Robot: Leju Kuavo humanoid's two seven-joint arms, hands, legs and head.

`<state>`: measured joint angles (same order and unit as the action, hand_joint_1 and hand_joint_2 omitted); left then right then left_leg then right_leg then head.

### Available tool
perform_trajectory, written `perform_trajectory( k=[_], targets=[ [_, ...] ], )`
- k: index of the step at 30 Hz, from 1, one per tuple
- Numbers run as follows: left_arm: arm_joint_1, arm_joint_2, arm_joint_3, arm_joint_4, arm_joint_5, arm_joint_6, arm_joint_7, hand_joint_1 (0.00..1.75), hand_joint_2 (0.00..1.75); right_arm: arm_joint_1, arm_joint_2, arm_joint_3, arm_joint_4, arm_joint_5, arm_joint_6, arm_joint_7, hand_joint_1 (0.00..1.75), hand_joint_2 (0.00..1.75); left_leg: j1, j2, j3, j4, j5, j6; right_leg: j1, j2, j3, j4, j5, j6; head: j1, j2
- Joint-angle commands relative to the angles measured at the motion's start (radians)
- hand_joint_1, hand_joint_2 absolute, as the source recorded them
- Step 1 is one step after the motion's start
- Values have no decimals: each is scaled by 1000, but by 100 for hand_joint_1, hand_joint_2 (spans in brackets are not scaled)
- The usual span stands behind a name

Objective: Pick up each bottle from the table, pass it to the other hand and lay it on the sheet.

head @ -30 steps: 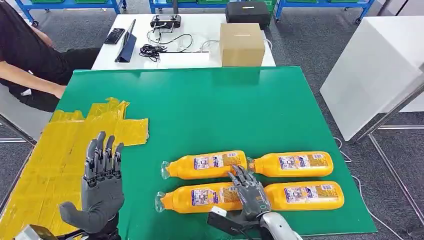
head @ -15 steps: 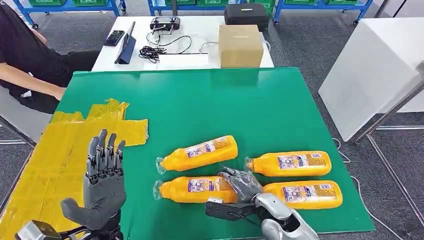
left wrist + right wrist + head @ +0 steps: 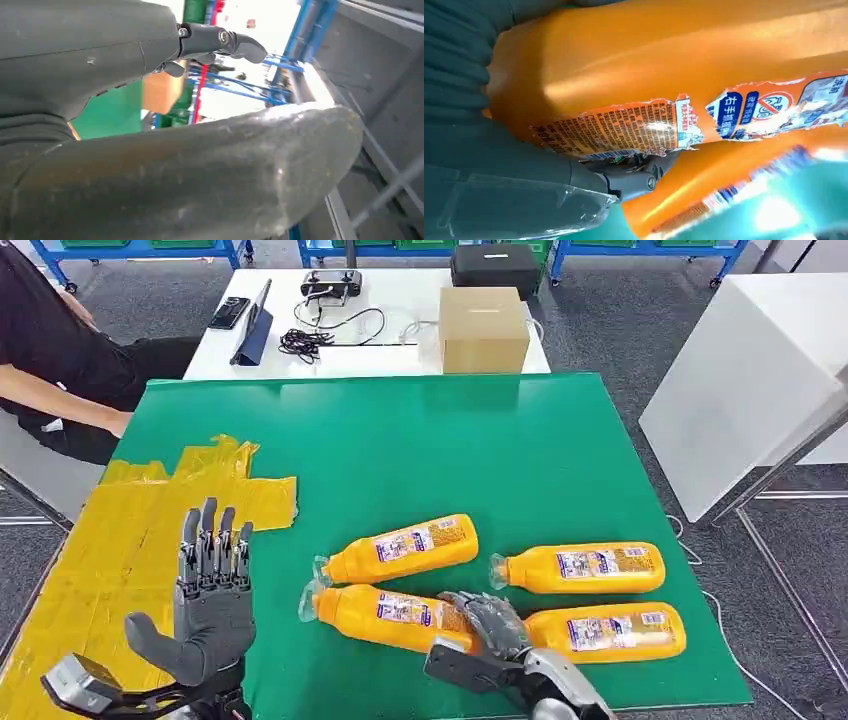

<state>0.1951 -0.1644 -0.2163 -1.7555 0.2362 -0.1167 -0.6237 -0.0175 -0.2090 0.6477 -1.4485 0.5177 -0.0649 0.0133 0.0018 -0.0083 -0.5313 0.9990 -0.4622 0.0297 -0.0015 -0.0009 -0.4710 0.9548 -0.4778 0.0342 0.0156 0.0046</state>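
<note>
Several orange bottles lie on the green table point(image 3: 420, 440). My right hand point(image 3: 487, 624) grips the near-left bottle point(image 3: 385, 610) at its base end; the bottle is skewed, cap pointing left. In the right wrist view the fingers point(image 3: 626, 181) wrap around that bottle point(image 3: 664, 60). Another bottle point(image 3: 405, 548) lies tilted just behind it. Two more bottles point(image 3: 580, 568) point(image 3: 605, 632) lie to the right. My left hand point(image 3: 210, 605) is held up open, fingers point(image 3: 220, 39) spread, at the edge of the yellow sheet point(image 3: 100, 550), holding nothing.
A person in black sits at the far left point(image 3: 50, 350). Behind the green table a white table carries a cardboard box point(image 3: 483, 328), cables, a controller and a phone. A white cabinet point(image 3: 750, 380) stands to the right.
My right hand has closed around the near-left bottle and swung it askew. The bottle behind it got pushed and now lies tilted. My left hand has barely moved.
</note>
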Motion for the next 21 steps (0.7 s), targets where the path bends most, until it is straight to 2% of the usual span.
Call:
perform_trajectory(
  k=[1,5,15,21],
  targets=[
    [0,17,16,135,102,50,88,0,175,150,107,-113,-195,-135,-182,-190,175,175,1,0,0,-1,-1,-2,1,0,0,-1,-1,-1,0,0],
    [-12,22,-10,165,128,73,93,0,175,157,146,-126,-238,-183,-266,-248,175,175,0,0,-2,-1,0,-1,0,0,-2,0,-1,-1,0,0],
    [-38,32,-47,187,149,87,107,0,175,117,197,-171,-188,-207,-293,-306,175,175,0,0,-3,-1,2,-1,0,-1,-4,-1,1,-1,1,0],
    [-50,40,-62,197,150,80,110,0,175,81,206,-170,-154,-198,-287,-304,175,175,0,1,-1,-1,1,0,0,0,-2,-1,0,0,1,0]
  ],
)
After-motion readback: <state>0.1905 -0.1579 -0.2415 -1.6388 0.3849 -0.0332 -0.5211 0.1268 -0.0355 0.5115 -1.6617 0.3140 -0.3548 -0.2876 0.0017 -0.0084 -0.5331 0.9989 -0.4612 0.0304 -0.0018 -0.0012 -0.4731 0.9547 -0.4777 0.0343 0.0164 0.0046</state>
